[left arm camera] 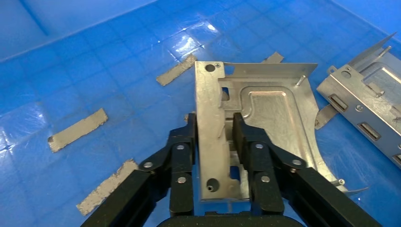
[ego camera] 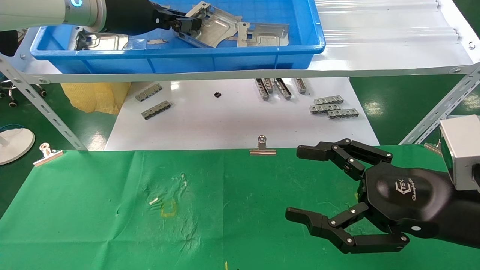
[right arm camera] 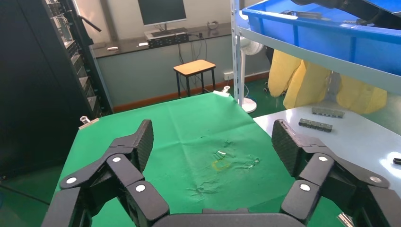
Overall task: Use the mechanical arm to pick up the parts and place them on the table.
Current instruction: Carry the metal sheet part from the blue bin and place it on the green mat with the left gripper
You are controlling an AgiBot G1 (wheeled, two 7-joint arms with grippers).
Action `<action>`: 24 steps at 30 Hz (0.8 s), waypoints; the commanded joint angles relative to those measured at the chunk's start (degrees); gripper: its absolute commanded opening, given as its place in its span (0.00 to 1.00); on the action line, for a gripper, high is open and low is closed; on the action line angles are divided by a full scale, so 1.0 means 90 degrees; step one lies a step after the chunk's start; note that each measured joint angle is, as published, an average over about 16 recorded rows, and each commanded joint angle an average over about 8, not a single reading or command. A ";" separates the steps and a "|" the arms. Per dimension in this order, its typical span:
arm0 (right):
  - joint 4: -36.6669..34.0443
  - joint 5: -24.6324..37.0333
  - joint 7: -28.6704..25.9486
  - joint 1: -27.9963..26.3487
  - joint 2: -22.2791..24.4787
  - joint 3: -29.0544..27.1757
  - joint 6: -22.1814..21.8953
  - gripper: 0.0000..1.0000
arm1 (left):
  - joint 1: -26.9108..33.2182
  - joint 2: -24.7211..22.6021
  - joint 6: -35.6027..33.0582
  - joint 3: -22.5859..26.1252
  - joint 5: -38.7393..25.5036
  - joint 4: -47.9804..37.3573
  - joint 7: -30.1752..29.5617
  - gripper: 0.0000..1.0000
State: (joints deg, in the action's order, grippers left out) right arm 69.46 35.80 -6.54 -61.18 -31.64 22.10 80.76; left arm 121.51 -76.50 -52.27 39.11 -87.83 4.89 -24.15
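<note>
1. The part point(left arm camera: 222, 137), a silvery stamped sheet-metal plate with holes, an embossed channel and a bent flange, stands tilted up on edge inside the blue tray point(ego camera: 225, 56) on the upper shelf. In the head view it shows at point(ego camera: 210, 26), leaning off the tray floor.
2. The left gripper point(left arm camera: 215, 137) reaches into the tray from the robot's left and is clamped on this plate: one black link finger point(left arm camera: 182, 156) presses one face of the flange strip, and another presses the other face.
3. The plate's long axis runs along the gripper's reach, from the palm outward, with the round hole at its far corner pointing away from the wrist.
4. A second plate point(ego camera: 262, 33) lies flat in the tray just to the robot's right of the held one; a third point(ego camera: 101, 39) lies at the tray's left end.
5. Grey strips of tape point(left arm camera: 78, 128) are stuck to the tray floor.
6. The right gripper point(ego camera: 300, 183) hovers over the green-cloth table point(ego camera: 93, 210) at its right side, fingers spread wide with nothing between them.
7. Its black palm bears a white hexagonal logo with a line of script below, too small to read.
8. A small yellow mark point(ego camera: 168, 208) sits on the wrinkled cloth.
</note>
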 commanded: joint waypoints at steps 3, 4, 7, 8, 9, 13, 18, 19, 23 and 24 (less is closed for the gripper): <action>0.0000 0.0000 0.0000 0.0000 0.0000 0.0000 0.0000 1.00 | 0.0004 0.0037 0.0026 -0.0062 0.0106 -0.0023 0.0075 0.00; 0.0000 0.0000 0.0000 0.0000 0.0000 0.0000 0.0000 1.00 | 0.0007 0.0073 0.0061 -0.0111 0.0177 -0.0021 0.0116 0.00; 0.0000 0.0000 0.0000 0.0000 0.0000 0.0000 0.0000 1.00 | 0.0032 0.0233 0.0202 -0.0293 0.0430 -0.0017 0.0273 0.00; 0.0000 0.0000 0.0000 0.0000 0.0000 0.0000 0.0000 1.00 | 0.0044 0.0298 0.0245 -0.0355 0.0515 -0.0015 0.0335 0.00; 0.0000 0.0000 0.0000 0.0000 0.0000 0.0000 0.0000 1.00 | 0.0058 0.0369 0.0278 -0.0416 0.0598 -0.0012 0.0399 0.00; 0.0000 0.0000 0.0000 0.0000 0.0000 0.0000 0.0000 1.00 | 0.0103 0.0674 0.0161 -0.0619 0.0881 0.0067 0.0710 0.00; 0.0000 0.0000 0.0000 0.0000 0.0000 0.0000 0.0000 1.00 | 0.0107 0.1223 -0.0900 -0.0846 0.1246 0.0368 0.1308 0.00; 0.0000 0.0000 0.0000 0.0000 0.0000 0.0000 0.0000 1.00 | 0.0094 0.1352 -0.1213 -0.0889 0.1323 0.0446 0.1458 0.00; 0.0000 0.0000 0.0000 0.0000 0.0000 0.0000 0.0000 1.00 | -0.0012 0.1901 -0.2697 -0.1048 0.1649 0.0757 0.2198 0.00; 0.0000 0.0000 0.0000 0.0000 0.0000 0.0000 0.0000 1.00 | -0.0048 0.2035 -0.3071 -0.1081 0.1726 0.0822 0.2406 0.00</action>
State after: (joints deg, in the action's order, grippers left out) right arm 69.46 35.80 -6.54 -61.18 -31.64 22.10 80.76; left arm 120.76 -58.45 -77.78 29.80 -72.59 12.09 -2.50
